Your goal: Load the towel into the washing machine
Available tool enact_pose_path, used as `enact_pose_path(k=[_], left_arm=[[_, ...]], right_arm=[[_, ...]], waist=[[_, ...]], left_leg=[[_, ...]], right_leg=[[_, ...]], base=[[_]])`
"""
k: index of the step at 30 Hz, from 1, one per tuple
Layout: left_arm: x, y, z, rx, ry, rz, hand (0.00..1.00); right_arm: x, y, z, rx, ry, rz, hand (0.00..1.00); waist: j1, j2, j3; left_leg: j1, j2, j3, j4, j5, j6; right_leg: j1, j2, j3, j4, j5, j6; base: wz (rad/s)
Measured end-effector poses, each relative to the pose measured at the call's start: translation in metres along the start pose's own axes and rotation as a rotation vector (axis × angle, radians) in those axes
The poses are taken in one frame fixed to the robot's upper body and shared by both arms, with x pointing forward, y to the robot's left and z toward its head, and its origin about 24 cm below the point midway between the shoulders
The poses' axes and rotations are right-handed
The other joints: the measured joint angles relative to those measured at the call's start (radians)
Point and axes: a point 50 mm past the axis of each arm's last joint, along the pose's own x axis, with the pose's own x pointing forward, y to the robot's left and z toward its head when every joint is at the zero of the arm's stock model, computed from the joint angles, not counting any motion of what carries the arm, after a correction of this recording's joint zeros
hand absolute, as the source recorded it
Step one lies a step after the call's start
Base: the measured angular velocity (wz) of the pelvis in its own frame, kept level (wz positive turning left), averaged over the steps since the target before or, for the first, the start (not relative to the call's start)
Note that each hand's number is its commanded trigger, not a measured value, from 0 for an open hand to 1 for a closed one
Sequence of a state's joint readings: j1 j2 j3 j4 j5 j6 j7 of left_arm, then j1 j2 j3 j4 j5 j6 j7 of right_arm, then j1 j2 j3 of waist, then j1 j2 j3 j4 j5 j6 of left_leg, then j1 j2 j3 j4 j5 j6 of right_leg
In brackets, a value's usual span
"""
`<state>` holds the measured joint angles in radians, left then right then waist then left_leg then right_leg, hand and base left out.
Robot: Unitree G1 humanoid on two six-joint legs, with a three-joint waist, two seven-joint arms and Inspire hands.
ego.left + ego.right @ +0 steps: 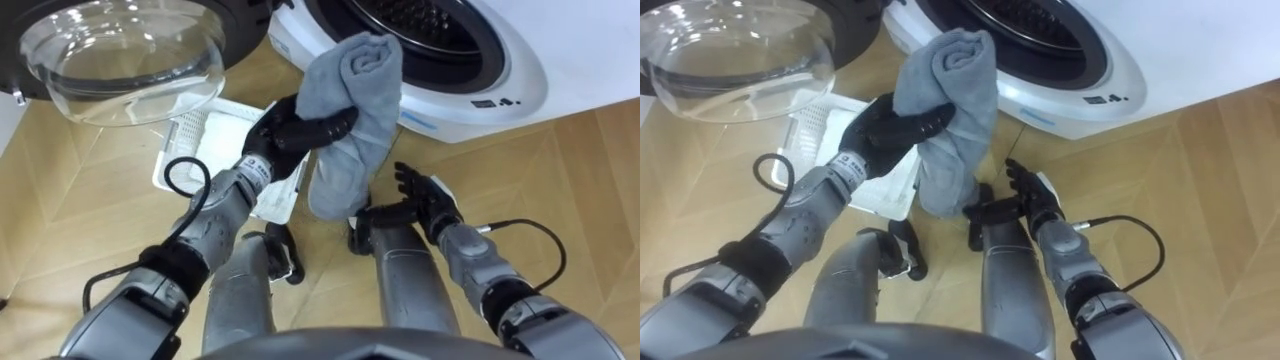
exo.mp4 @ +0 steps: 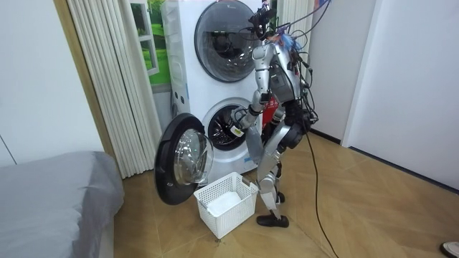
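Note:
A grey towel (image 1: pixel 352 120) hangs in front of the washing machine's open drum (image 1: pixel 420 25), its top bunched and its tail drooping toward the floor. My left hand (image 1: pixel 300 130) is shut on the towel's middle, holding it up just short of the drum opening. My right hand (image 1: pixel 425 200) hovers low and to the right of the towel's tail, fingers spread and empty. In the room view I stand facing the lower washing machine (image 2: pixel 222 125), with the towel (image 2: pixel 254 143) held out before it.
The round glass door (image 1: pixel 125 60) swings open on the left. A white laundry basket (image 1: pixel 215 150) sits on the wooden floor below the door. A second machine (image 2: pixel 222 36) is stacked above, and a grey bed (image 2: pixel 50 208) stands at the room view's left.

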<state>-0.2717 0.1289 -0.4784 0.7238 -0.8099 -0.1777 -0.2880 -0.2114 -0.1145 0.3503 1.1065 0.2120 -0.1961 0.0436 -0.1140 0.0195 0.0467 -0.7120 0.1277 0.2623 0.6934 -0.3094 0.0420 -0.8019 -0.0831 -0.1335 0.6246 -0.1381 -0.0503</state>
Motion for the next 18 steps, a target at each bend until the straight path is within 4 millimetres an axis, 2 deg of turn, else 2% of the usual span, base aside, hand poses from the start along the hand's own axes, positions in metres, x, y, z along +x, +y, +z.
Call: enact_pose_path(k=[8,18], left_arm=[[0.002,-0.003,0.000,-0.012,-0.003,-0.010,1.00],[0.002,-0.013,-0.012,-0.188,0.009,-0.057,1.00]], right_arm=[[-0.001,0.003,-0.004,0.006,0.011,0.032,0.00],[0.001,0.005,0.000,0.004,0.015,0.035,0.00]], waist=[[-0.016,-0.001,0.0008],[-0.015,-0.002,0.0014]], left_leg=[[-0.003,0.002,-0.005,0.002,0.000,0.000],[-0.006,0.000,-0.008,-0.005,0.000,0.000]], right_leg=[[0.001,0.000,-0.006,-0.001,-0.001,-0.001],[0.000,0.000,-0.009,-0.008,-0.002,-0.001]], base=[[0.01],[0.00]])
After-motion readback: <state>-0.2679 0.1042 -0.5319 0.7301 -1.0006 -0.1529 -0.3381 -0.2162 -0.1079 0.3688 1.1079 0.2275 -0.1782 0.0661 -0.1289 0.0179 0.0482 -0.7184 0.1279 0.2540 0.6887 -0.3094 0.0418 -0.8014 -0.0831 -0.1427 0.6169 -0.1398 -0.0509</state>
